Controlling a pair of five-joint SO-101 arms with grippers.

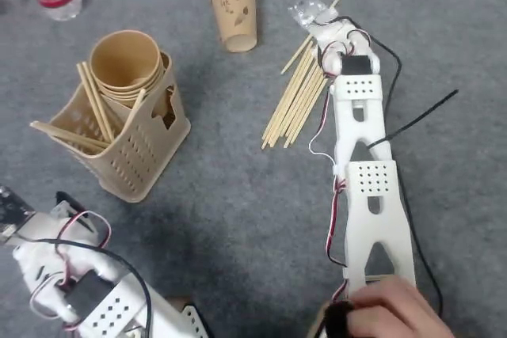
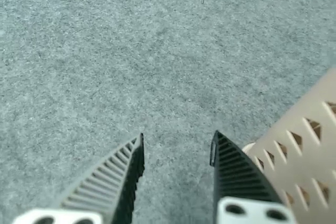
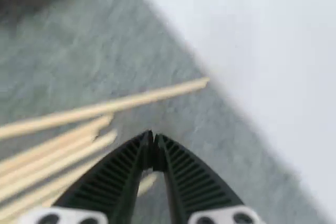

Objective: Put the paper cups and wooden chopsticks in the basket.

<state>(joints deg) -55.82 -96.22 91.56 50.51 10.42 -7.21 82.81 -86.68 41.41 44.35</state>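
Chopsticks (image 1: 295,104) just lying loose right of the basket (image 1: 139,156).
Right end effector (image 3: 153,139) pinched closed at their far end, left end effector (image 2: 177,141) partly open beside the basket.

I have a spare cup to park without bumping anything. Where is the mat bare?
The widest bare mat lies between the basket and the loose chopsticks, reaching the near edge between the arms. More lies on the outer side of the right arm. Crowded: the far edge by the chopsticks, paper cup and right gripper.
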